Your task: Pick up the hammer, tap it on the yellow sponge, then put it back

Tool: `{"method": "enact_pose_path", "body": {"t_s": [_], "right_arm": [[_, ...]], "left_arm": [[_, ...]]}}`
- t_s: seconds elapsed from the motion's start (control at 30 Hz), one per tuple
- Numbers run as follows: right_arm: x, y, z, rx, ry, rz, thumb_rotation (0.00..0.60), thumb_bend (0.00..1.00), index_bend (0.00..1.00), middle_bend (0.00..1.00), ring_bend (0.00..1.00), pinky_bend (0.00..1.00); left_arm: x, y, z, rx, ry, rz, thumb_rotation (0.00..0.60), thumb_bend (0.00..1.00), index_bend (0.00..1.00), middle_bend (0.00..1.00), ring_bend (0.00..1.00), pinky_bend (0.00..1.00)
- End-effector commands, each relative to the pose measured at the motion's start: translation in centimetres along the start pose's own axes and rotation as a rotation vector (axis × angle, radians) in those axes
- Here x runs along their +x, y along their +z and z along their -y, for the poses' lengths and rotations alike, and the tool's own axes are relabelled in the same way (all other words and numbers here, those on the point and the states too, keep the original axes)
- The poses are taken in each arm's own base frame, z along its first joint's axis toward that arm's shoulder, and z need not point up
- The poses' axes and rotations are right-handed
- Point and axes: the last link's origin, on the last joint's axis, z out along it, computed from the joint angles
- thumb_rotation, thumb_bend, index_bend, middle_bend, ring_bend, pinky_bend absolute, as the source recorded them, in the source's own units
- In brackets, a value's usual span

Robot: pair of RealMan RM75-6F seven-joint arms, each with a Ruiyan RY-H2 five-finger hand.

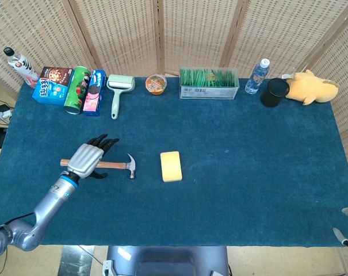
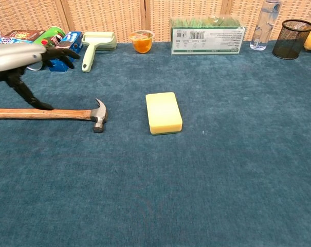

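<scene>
Hammer [image 2: 52, 113] lies flat on the cloth beneath the left hand [image 1: 87, 158], yellow sponge [image 1: 171, 166] beyond its head; chest view shows spread fingers [image 2: 60, 52] lifted clear, holding nothing

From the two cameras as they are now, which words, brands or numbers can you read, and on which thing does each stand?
None can be read with certainty.
Clear box of green sticks: white barcode label, print too small.
Blue packet: round logo, letters blurred.
Green can: lettering unreadable.
Light blue box: white characters, too blurred.
Water bottle and bottle at far left: labels too small.
</scene>
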Motion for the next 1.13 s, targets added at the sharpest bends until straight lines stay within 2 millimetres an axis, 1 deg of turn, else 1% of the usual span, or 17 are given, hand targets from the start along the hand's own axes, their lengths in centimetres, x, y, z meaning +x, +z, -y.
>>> {"method": "enact_pose_path", "body": {"t_s": [0.03,0.2,0.27,0.37,0.47,0.7,0.73,0.87,1.0,1.13], "right_arm": [[-0.1,0.4,0.2,0.012,-0.007,0.007,0.6,0.21,0.4,0.45,0.42,0.32],[-0.3,1.0,0.7,0.036,-0.017,0.023,0.6,0.21,0.4,0.45,0.42,0.32],[-0.6,1.4,1.3,0.065,-0.019,0.036,0.6,0.21,0.4,0.45,0.42,0.32],[-1.0,1.8,2.1,0.1,-0.02,0.058,0.6,0.21,0.4,0.45,0.42,0.32],[-1.6,2.3,3.1,0.142,-0.023,0.083,0.6,0.21,0.4,0.45,0.42,0.32],[-2.1,2.7,4.3,0.193,-0.03,0.112,0.6,0.21,0.41,0.46,0.42,0.32],[-2.3,2.9,4.5,0.201,-0.029,0.118,0.6,0.21,0.41,0.46,0.42,0.32],[-2.6,3.0,4.9,0.212,-0.031,0.131,0.6,0.21,0.41,0.46,0.42,0.32],[-2.6,3.0,5.2,0.218,-0.03,0.133,0.6,0.21,0.41,0.46,0.42,0.32],[-2.4,2.9,5.1,0.215,-0.035,0.128,0.6,0.21,0.41,0.46,0.42,0.32]], "left_arm": [[0.8,-3.9,1.4,0.056,-0.011,-0.027,0.6,0.17,0.04,0.15,0.01,0.14],[1.1,-7.6,2.4,0.107,-0.044,-0.055,0.6,0.18,0.05,0.15,0.02,0.14],[1.0,-9.7,3.0,0.138,-0.054,-0.063,0.6,0.18,0.07,0.15,0.02,0.14],[1.1,-11.9,3.4,0.168,-0.071,-0.081,0.6,0.18,0.1,0.15,0.02,0.15],[1.1,-14.6,4.1,0.21,-0.096,-0.115,0.6,0.18,0.12,0.15,0.03,0.15],[0.6,-18.7,5.0,0.275,-0.123,-0.147,0.6,0.19,0.16,0.16,0.04,0.15],[0.4,-19.6,5.1,0.287,-0.127,-0.154,0.6,0.19,0.16,0.16,0.04,0.15],[0.1,-21.1,5.0,0.305,-0.131,-0.166,0.6,0.19,0.18,0.17,0.04,0.15],[0.0,-21.6,5.1,0.312,-0.143,-0.168,0.6,0.19,0.19,0.17,0.04,0.15],[0.1,-21.4,5.1,0.307,-0.153,-0.179,0.6,0.19,0.19,0.17,0.04,0.15]]}}
